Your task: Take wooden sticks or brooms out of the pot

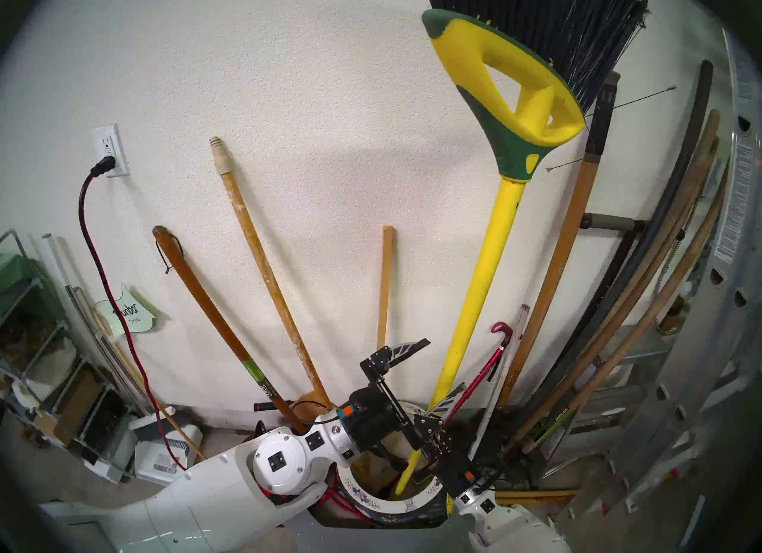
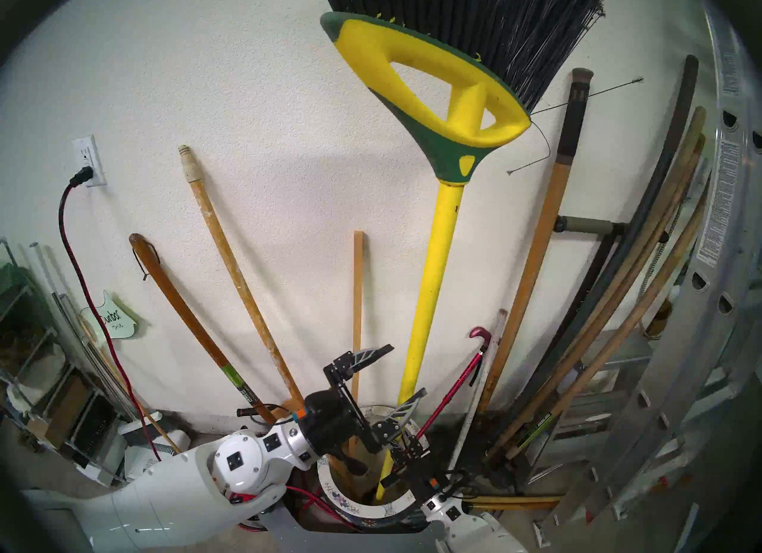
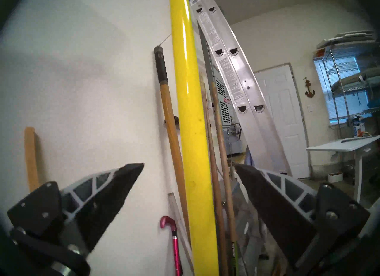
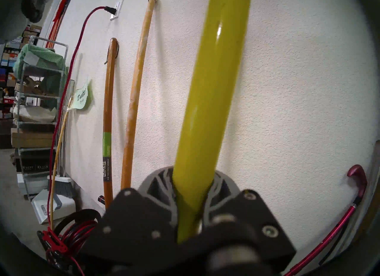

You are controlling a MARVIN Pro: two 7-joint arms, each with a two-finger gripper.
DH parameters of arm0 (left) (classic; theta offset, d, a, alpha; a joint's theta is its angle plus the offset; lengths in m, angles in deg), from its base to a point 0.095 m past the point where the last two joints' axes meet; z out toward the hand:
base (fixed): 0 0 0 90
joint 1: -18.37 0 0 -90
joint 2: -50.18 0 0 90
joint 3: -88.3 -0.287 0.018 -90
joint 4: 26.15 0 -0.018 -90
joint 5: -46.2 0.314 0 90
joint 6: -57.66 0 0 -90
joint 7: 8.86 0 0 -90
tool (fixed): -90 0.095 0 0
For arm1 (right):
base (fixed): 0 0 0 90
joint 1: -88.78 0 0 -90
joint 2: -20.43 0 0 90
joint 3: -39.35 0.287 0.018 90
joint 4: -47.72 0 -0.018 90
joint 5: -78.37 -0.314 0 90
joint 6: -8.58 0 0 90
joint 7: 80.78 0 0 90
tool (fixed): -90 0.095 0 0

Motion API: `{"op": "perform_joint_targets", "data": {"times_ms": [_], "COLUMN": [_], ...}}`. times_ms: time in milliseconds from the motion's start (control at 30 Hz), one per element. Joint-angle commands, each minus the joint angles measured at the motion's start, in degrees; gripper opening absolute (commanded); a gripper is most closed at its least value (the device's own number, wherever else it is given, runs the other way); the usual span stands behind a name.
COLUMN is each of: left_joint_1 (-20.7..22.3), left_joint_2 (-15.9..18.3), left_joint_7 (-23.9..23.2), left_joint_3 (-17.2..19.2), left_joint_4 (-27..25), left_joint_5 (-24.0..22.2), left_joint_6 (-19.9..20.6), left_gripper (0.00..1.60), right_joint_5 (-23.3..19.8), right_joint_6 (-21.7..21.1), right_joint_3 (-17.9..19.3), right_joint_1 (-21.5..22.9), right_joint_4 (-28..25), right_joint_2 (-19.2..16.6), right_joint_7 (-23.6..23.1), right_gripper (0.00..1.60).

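Green "Dunbar" sign on wall

- The pot sits on the floor close to the wall, directly ahead of the robot.
- In the pot, from left to right, stand the corded handle, the long pole, the slat and the broom, all but the broom leaning against the wall.
- The cane leans just right of the broom.
- Right of the cane, a bundle of tool handles rests against the wall, and the ladder stands beyond them at the far right.
- The outlet is on the wall at the left, above the shelf rack on the floor.
- The right gripper has its jaws around the broom's handle just above the pot's rim.
- The left gripper is higher, its jaws either side of the same handle, apart from it.
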Motion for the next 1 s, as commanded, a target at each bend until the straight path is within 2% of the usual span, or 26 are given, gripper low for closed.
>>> {"op": "perform_joint_targets", "data": {"times_ms": [0,133,167,200,233,267,300,467,600,667,967], "left_joint_1": [5.49,7.75,8.39,9.05,9.55,10.09,10.62,13.05,13.66,13.5,14.83], "left_joint_2": [-3.71,-4.23,-4.3,-4.29,-4.31,-4.26,-4.18,-3.69,-4.61,-4.48,-3.09], "left_joint_7": [-5.91,-10.54,-12.42,-13.08,-14.17,-15.12,-16.63,-21.76,-26.41,-25.73,-24.04], "left_joint_3": [-1.3,-2.04,-2.09,-2.49,-2.69,-2.97,-3.1,-4.37,-3.73,-2.85,2.52], "left_joint_4": [2.32,3.65,4.13,4.42,4.92,5.42,5.94,8.22,10.75,10.35,7.91], "left_joint_5": [-8.71,-14.74,-16.61,-18.31,-19.76,-21.45,-23.0,-29.03,-29.71,-28.94,-29.81], "left_joint_6": [6.2,10.19,11.41,12.54,13.27,14.03,14.75,16.48,14.65,12.97,10.2], "left_gripper": [1.6,1.6,1.39,0.7,0.5,0.1,0.0,0.0,0.0,0.0,0.0], "right_joint_5": [0.55,1.32,1.61,1.89,2.2,2.56,2.94,5.03,7.17,7.12,6.36], "right_joint_6": [-0.03,-0.03,-0.03,-0.03,-0.03,-0.03,-0.03,-0.03,-0.03,-0.03,-0.03], "right_joint_3": [0.17,0.35,0.42,0.48,0.52,0.57,0.64,1.11,1.61,1.85,3.19], "right_joint_1": [-0.48,-0.61,-0.66,-0.7,-0.64,-0.55,-0.49,-0.46,-0.45,-0.92,-2.25], "right_joint_4": [-1.0,-1.1,-1.15,-1.17,-0.98,-0.72,-0.54,-0.4,-0.3,-1.55,-10.54], "right_joint_2": [0.35,0.49,0.54,0.59,0.71,0.84,0.95,1.18,1.41,0.97,-0.16], "right_joint_7": [0.75,1.38,1.61,1.85,2.06,2.32,2.62,4.32,6.34,6.53,7.13], "right_gripper": [0.0,0.0,0.0,0.0,0.0,0.0,0.0,0.0,0.0,0.0,0.0]}}
